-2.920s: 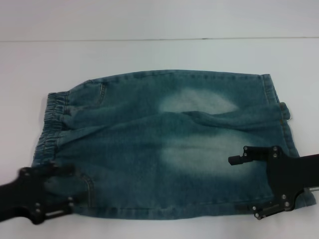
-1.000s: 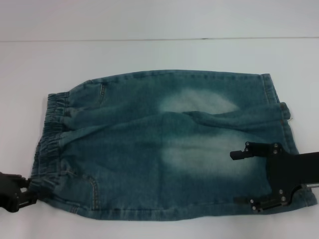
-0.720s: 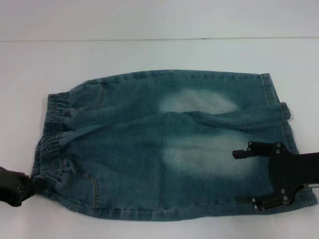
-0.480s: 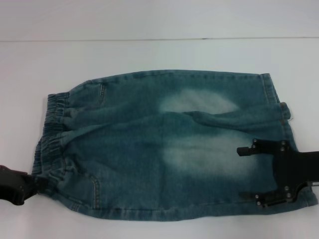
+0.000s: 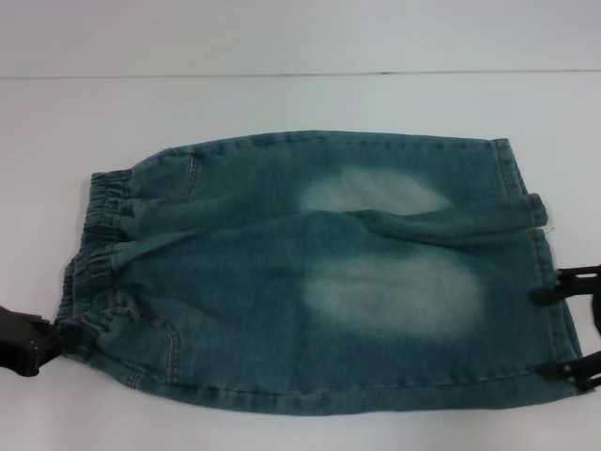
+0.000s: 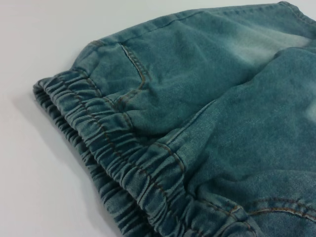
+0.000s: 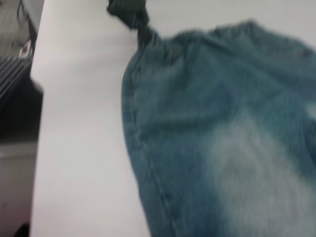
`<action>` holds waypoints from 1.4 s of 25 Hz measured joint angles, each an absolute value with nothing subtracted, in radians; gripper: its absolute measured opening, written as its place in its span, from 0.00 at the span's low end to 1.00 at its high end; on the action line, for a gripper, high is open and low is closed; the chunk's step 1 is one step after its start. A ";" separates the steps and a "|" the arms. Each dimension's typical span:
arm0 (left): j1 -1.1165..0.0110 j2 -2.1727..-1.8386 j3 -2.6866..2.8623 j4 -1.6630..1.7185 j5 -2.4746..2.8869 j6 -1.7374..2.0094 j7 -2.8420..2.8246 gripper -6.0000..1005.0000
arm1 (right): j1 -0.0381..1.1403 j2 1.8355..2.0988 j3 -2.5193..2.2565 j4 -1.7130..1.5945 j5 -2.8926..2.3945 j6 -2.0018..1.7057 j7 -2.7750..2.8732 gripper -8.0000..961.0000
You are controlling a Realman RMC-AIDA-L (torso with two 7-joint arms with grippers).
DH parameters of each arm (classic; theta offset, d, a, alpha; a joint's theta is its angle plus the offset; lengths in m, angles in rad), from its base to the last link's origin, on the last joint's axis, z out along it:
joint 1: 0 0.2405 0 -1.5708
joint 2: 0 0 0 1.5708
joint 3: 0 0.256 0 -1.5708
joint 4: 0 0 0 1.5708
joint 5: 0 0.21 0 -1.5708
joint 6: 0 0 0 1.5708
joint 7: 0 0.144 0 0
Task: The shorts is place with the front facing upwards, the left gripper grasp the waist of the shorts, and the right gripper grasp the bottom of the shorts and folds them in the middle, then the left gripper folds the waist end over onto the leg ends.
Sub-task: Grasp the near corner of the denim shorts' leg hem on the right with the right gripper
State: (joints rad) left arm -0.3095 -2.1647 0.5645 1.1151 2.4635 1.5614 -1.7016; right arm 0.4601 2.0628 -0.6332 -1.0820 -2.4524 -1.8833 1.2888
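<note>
The shorts point(image 5: 310, 272) lie flat on the white table, blue-green denim with pale faded patches. The waist of the shorts point(image 5: 94, 254) points left and the leg ends point(image 5: 540, 272) point right. My left gripper point(image 5: 58, 336) sits at the near corner of the waist, shut on the bunched elastic band. The left wrist view shows the puckered waist point(image 6: 123, 168) and part of the denim body close up. My right gripper point(image 5: 539, 334) is at the picture's right edge, open, its two fingers straddling the near leg hem. From the right wrist view, the left gripper point(image 7: 127, 12) is seen pinching the near waist corner.
A white table point(image 5: 282, 103) surrounds the shorts, with its back edge running across the top of the head view. In the right wrist view the table's side edge point(image 7: 37, 123) drops off to dark floor and equipment.
My left gripper moved off the shorts to the near waist corner and closed on it, bunching the band. My right gripper slid right across the near leg to its hem.
</note>
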 joint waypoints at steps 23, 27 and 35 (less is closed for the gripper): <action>-0.310 -2.164 0.569 1.111 2.463 1.562 -1.699 0.06 | 0.569 2.082 -0.834 -1.235 -2.900 -1.982 1.701 0.84; -0.311 -2.164 0.568 1.111 2.463 1.560 -1.699 0.06 | 0.562 2.087 -0.862 -1.227 -2.901 -1.973 1.713 0.84; -0.311 -2.163 0.568 1.089 2.463 1.530 -1.698 0.06 | 0.551 2.097 -0.906 -1.191 -2.861 -1.940 1.713 0.84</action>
State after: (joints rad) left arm -0.3114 -2.1633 0.5675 1.0891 2.4627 1.5297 -1.6982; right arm 0.5509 2.0970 -0.9060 -1.1910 -2.8607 -1.9395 1.7134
